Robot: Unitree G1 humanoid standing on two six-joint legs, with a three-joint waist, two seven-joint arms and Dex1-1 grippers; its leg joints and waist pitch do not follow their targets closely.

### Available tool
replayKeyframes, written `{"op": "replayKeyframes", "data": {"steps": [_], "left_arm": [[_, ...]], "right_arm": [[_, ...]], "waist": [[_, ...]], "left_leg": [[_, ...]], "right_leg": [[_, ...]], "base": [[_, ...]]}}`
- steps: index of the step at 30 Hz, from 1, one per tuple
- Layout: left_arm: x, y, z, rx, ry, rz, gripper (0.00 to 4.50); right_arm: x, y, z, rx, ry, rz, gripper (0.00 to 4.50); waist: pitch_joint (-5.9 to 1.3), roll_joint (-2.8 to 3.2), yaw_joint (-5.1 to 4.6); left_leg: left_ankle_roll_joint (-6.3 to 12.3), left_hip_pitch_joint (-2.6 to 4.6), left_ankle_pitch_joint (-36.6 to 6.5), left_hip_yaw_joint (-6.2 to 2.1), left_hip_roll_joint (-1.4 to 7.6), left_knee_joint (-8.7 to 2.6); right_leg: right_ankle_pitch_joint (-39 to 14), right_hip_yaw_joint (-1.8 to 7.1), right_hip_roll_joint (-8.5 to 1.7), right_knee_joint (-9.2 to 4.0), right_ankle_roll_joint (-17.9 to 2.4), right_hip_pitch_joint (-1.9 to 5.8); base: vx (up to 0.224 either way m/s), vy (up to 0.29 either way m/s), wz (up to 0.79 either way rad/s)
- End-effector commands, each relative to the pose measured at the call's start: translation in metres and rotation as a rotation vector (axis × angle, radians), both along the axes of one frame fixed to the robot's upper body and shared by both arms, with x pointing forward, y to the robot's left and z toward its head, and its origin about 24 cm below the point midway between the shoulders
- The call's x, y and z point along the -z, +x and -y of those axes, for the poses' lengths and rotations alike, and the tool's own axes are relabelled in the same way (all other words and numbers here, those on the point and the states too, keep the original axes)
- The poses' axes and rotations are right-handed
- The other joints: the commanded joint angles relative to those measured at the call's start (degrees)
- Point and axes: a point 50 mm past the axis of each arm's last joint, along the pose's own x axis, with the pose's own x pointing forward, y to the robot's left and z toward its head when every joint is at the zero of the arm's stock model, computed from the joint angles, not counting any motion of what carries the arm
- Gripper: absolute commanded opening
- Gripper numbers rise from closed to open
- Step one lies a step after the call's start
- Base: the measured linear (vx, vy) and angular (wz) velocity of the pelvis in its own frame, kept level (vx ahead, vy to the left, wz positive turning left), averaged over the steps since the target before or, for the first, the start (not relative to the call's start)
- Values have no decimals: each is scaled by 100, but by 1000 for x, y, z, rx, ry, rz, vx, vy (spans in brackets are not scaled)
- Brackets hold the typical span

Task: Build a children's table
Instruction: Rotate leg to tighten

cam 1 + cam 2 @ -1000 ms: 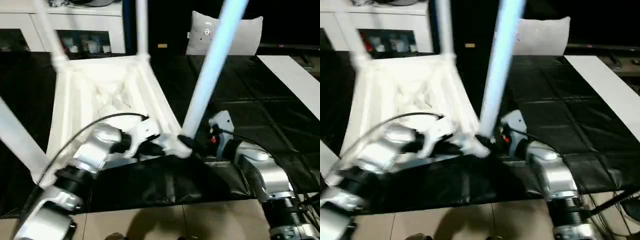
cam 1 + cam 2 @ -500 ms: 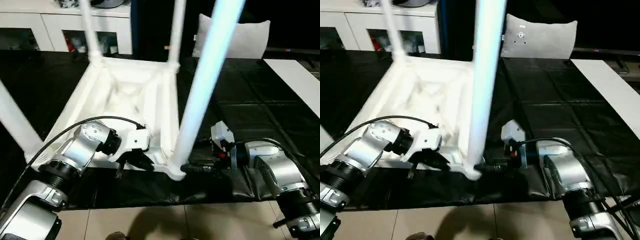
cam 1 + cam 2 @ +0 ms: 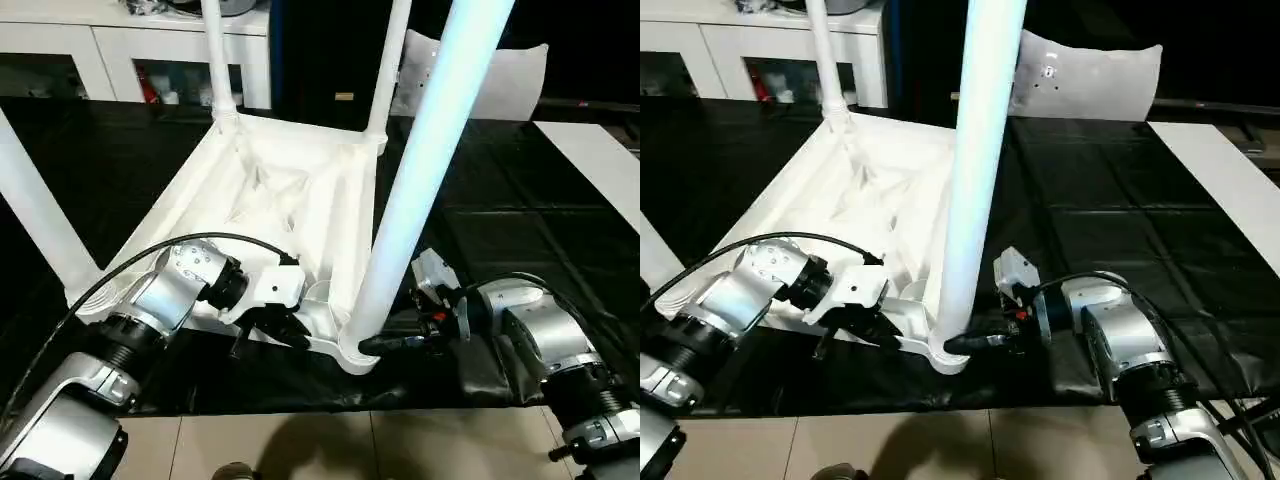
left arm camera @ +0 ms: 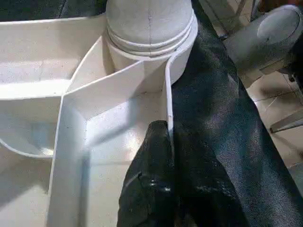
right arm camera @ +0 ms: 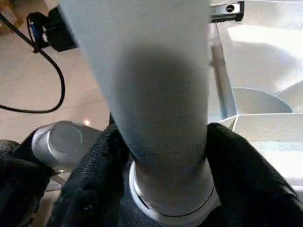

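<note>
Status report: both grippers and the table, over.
Left gripper shut on tabletop rim. Right gripper jaws around near leg base, in its socket. Nothing in the way.

Bright light from above bleaches the white table (image 3: 290, 200); the black mat (image 3: 520, 230) around it stays dim. The near leg (image 5: 151, 94) looms soft and shadowed.

Setting: a home-like room
Furniture: white cabinet (image 3: 130, 55) with glass doors along the back wall
Soft goods: grey-white pillow (image 3: 500, 80) beside it
Floor: beige tiles (image 3: 400, 445) under black mat (image 3: 520, 215)
</note>
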Motion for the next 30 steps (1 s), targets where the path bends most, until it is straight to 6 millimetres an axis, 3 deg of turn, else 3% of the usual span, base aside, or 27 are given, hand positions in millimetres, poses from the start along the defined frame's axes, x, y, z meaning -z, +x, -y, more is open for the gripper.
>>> {"op": "replayKeyframes", "data": {"steps": [1, 7, 11, 13, 15, 17, 18, 19, 20, 21, 22, 24, 25, 26, 27, 28, 29, 30], "left_arm": [[2, -3, 6, 73, 29, -10, 0], [2, -2, 7, 27, -1, -27, 0], [0, 1, 14, -130, -86, -47, 0], [0, 2, 17, -173, -105, -46, 0], [-1, 2, 24, -222, -130, -44, 0], [-1, 3, 31, -273, -152, -44, 0], [0, 2, 38, -318, -169, -58, 0], [0, 2, 38, -318, -169, -58, 0], [1, 3, 46, -368, -174, -54, 0], [1, 4, 48, -377, -174, -52, 0], [1, 5, 51, -397, -180, -55, 0], [0, 12, 65, -482, -196, -34, 0], [-1, 13, 68, -491, -199, -35, 0], [-2, 15, 74, -516, -210, -33, 0], [-2, 15, 74, -516, -210, -33, 0], [-4, 19, 82, -546, -222, -16, 0], [-6, 20, 85, -553, -227, -6, 0], [-8, 23, 90, -569, -236, 16, 0]], "right_arm": [[-6, 0, -2, -26, 38, -10, 223], [-5, -6, -6, -19, 75, -64, 203], [0, -18, -13, 48, 113, -152, 201], [2, -21, -16, 73, 115, -153, 201], [6, -18, -20, 154, 121, -134, 201], [9, -14, -26, 256, 124, -107, 201], [14, -8, -30, 382, 99, -79, 201], [14, -8, -30, 382, 99, -79, 201], [18, 1, -36, 534, 78, -72, 201], [18, 2, -37, 559, 76, -73, 201], [18, 6, -39, 609, 74, -75, 201], [18, 17, -47, 796, 78, -85, 198], [18, 20, -48, 831, 77, -89, 198], [18, 25, -51, 918, 77, -106, 198], [18, 25, -51, 918, 77, -106, 198], [17, 32, -54, 1028, 77, -120, 198], [16, 34, -56, 1058, 87, -124, 198], [13, 39, -61, 1105, 118, -126, 198]], "waist": [[-422, 15, -23], [-422, 27, 0], [-414, 43, 13], [-403, 41, -3], [-364, 41, -28], [-327, 15, -115], [-316, 22, -139], [-300, 27, -179], [-306, 4, -301], [-307, 31, -347], [-329, 57, -448], [-335, 65, -577], [-329, 83, -601], [-332, 138, -688], [-324, 142, -712], [-323, 184, -740], [-309, 170, -765], [-320, 142, -788]], "left_leg": [[150, 125, -1390, 7, 209, -407], [100, 136, -1411, 5, 213, -414], [70, 150, -1422, 4, 215, -422], [40, 132, -1510, -4, 210, -436], [-47, 160, -1914, -22, 190, -447], [-165, 175, -2277, -67, 164, -459], [-193, 191, -2338, -74, 154, -451], [-234, 198, -2428, -86, 142, -445], [-273, 133, -2441, -142, 107, -452], [-283, 152, -2482, -145, 110, -451], [-283, 132, -2577, -191, 117, -463], [-274, 88, -2747, -232, 130, -497], [-272, 97, -2814, -240, 128, -496], [-242, 179, -3098, -264, 133, -473], [-217, 178, -3143, -272, 137, -485], [-204, 161, -3201, -287, 139, -494], [-206, 176, -3273, -274, 140, -493], [-191, 189, -3250, -278, 117, -468]], "right_leg": [[-1414, 170, -292, -323, -1322, 294], [-1436, 170, -288, -314, -1307, 289], [-1432, 177, -285, -324, -1292, 281], [-1578, 175, -292, -337, -1254, 287], [-2299, 175, -315, -427, -1062, 247], [-3220, 140, -337, -521, -731, 218], [-3417, 134, -341, -551, -658, 189], [-3623, 114, -335, -575, -585, 171], [-4120, 31, -351, -648, -288, 248], [-4125, 3, -350, -674, -279, 225], [-4013, -73, -362, -686, -281, 275], [-3769, -138, -350, -699, -315, 323], [-3733, -148, -346, -710, -334, 308], [-3592, -203, -359, -772, -428, 277], [-3517, -225, -353, -785, -462, 290], [-3376, -243, -348, -783, -487, 315], [-3362, -240, -345, -798, -512, 276], [-3395, -261, -361, -810, -513, 286]], "base": [[0, 0, 0], [0, 0, 0], [0, 0, 0], [0, 0, 0], [0, 0, 0], [0, 0, 0], [0, 0, 0], [0, 0, 0], [0, 0, 0], [0, 0, 0], [0, 0, 0], [-29, 34, -20], [0, 0, 0], [0, 0, 0], [0, 0, 0], [0, 0, 0], [0, 0, 0], [0, 0, 0]]}}
